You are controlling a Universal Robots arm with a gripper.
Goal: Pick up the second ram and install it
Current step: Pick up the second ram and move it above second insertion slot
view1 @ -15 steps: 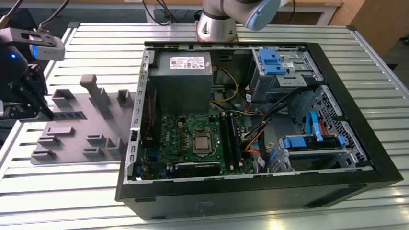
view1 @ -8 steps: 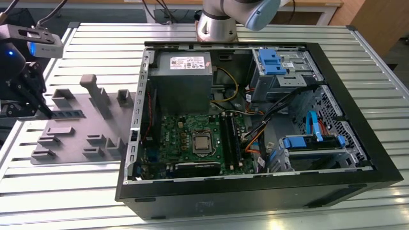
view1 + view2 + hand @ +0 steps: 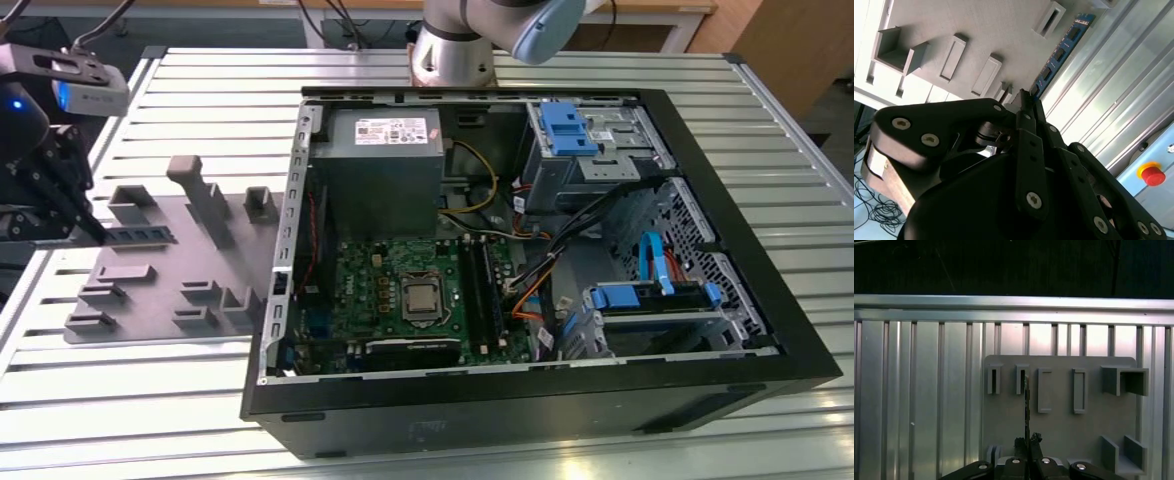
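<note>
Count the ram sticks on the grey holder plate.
1: the second ram, along the grey holder plate's edge on the exterior view's left, by the gripper. Installed ones may be hidden in the computer case.

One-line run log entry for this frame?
stage: pick | gripper: shut on second ram, at its end | ram: at grey fixture tray, outside PC case | install: not done

Bright glare streaks the ribbed worktop (image 3: 1114, 95); the close end effector (image 3: 1024, 98) is dark, blurred, in shadow.
</note>
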